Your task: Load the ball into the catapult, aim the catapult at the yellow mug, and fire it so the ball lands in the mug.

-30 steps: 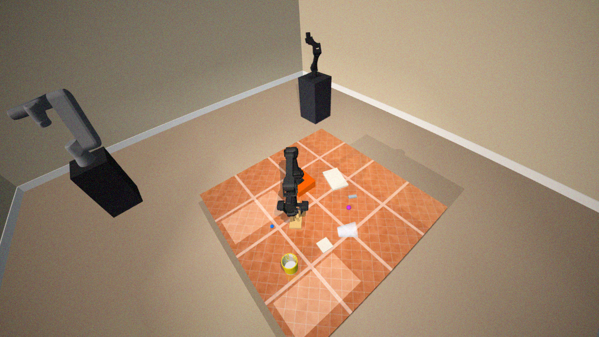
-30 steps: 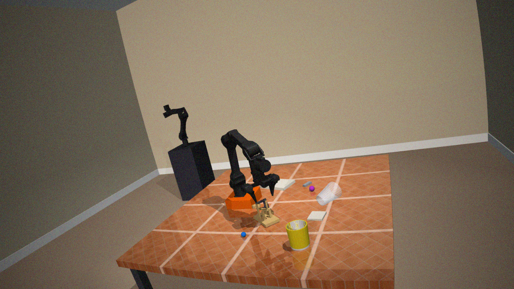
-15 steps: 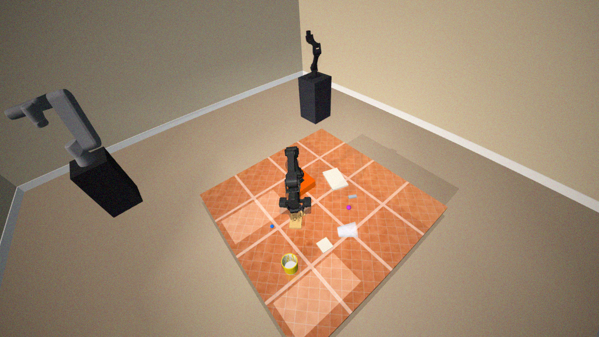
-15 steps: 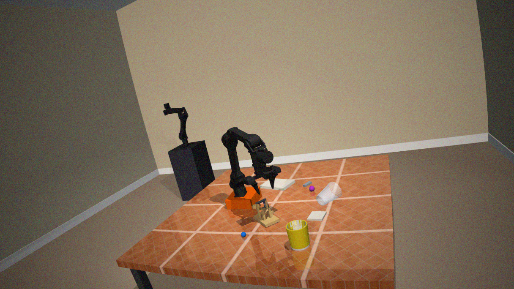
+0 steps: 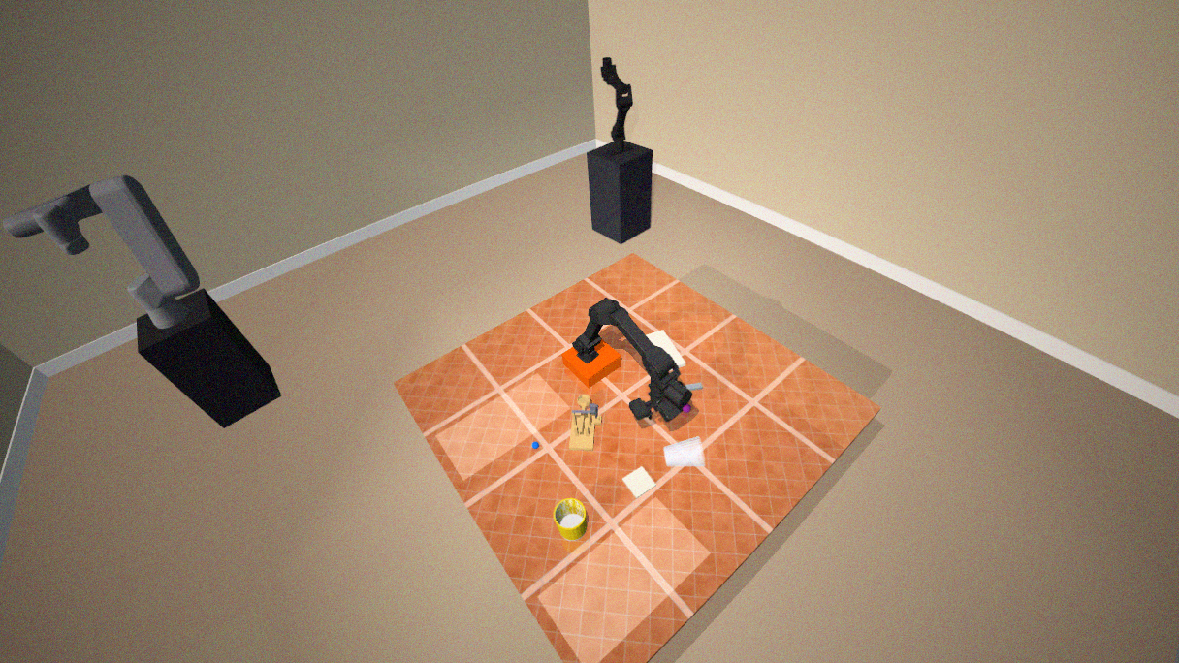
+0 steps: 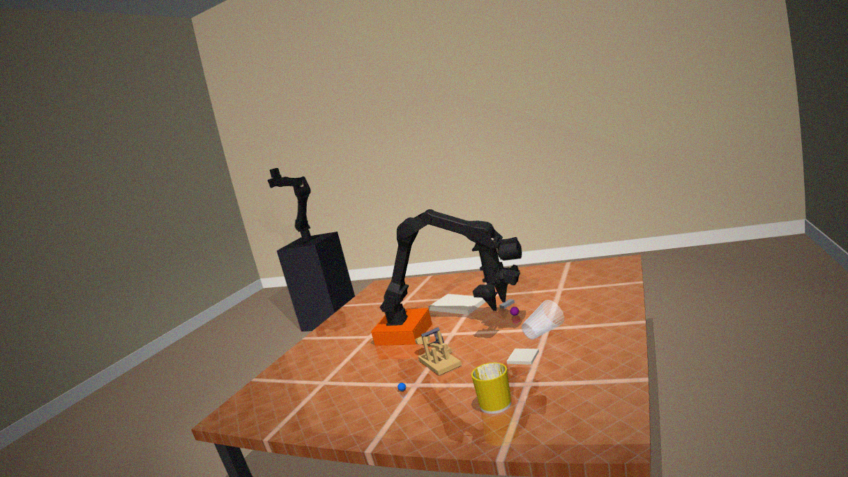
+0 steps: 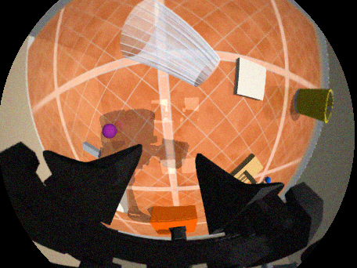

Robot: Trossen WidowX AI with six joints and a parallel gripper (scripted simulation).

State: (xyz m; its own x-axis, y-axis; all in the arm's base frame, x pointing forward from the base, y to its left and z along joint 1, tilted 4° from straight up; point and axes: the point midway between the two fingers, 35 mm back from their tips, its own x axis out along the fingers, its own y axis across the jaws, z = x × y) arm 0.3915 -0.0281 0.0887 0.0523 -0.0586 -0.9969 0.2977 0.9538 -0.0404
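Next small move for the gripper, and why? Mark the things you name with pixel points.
Probably shift sideways to center over the purple ball (image 5: 685,408) (image 6: 514,310) (image 7: 109,131) before descending: in the wrist view it sits off to one side, ahead of the open black gripper's (image 7: 169,150) left-hand finger in the image, not between the fingertips.

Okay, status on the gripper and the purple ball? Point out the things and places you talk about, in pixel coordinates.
Black gripper (image 5: 659,416) (image 6: 498,305) (image 7: 169,153) open, nothing held. Small purple ball (image 5: 686,408) (image 6: 515,310) (image 7: 109,131) on tabletop, not loaded. Nothing visibly blocking it.
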